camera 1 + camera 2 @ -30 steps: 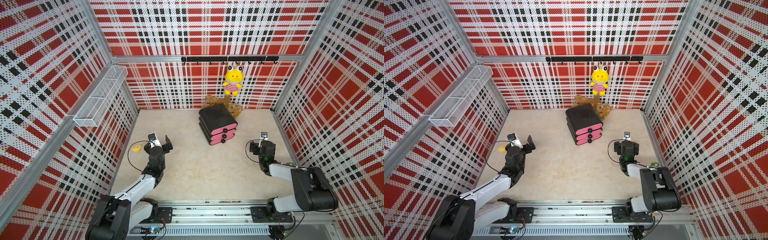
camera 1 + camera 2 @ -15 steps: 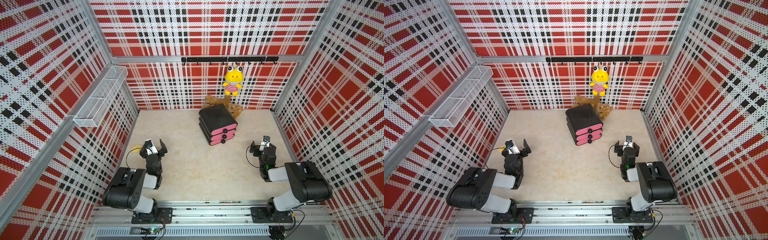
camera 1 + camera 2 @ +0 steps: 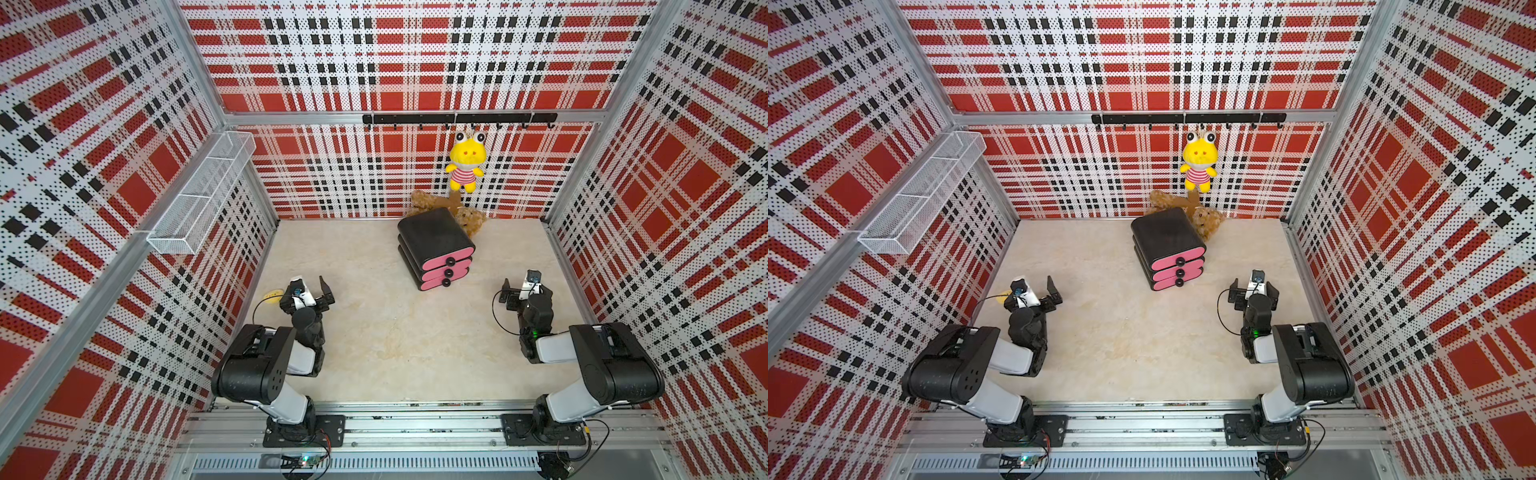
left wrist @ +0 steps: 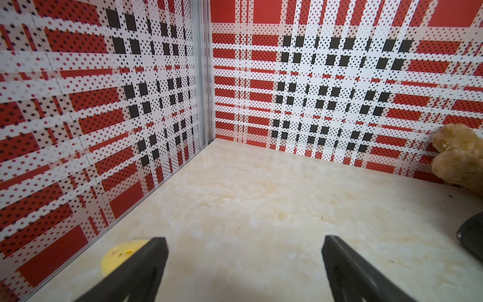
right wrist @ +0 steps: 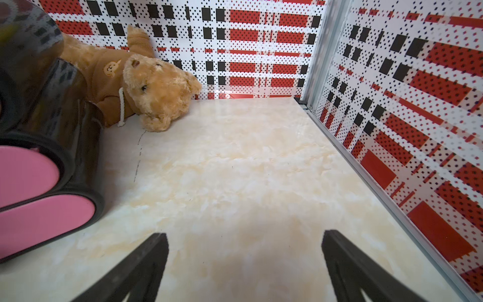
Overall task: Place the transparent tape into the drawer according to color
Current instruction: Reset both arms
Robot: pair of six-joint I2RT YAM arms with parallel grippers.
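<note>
The drawer cabinet (image 3: 436, 245) (image 3: 1169, 245) stands at the back middle of the floor, black, with three stacked pink fronts and black knobs, all pushed in. Its pink fronts (image 5: 26, 177) fill one edge of the right wrist view. The transparent tape is by the left wall. My left gripper (image 3: 308, 292) (image 3: 1036, 296) (image 4: 244, 243) hangs open over bare floor near the left wall. My right gripper (image 3: 524, 293) (image 3: 1253, 291) (image 5: 244, 239) is open too, low over bare floor to the right of the cabinet. Neither holds anything.
The yellow tape lies by the left wall beside my left gripper. A brown teddy bear (image 3: 467, 220) (image 5: 146, 89) lies behind the cabinet. A yellow frog plush (image 3: 465, 162) hangs from the back hook rail. A wire basket (image 3: 199, 195) is fixed to the left wall.
Both arms have folded at the elbow back over their bases. The two grippers stay almost where they were, and both remain open.
</note>
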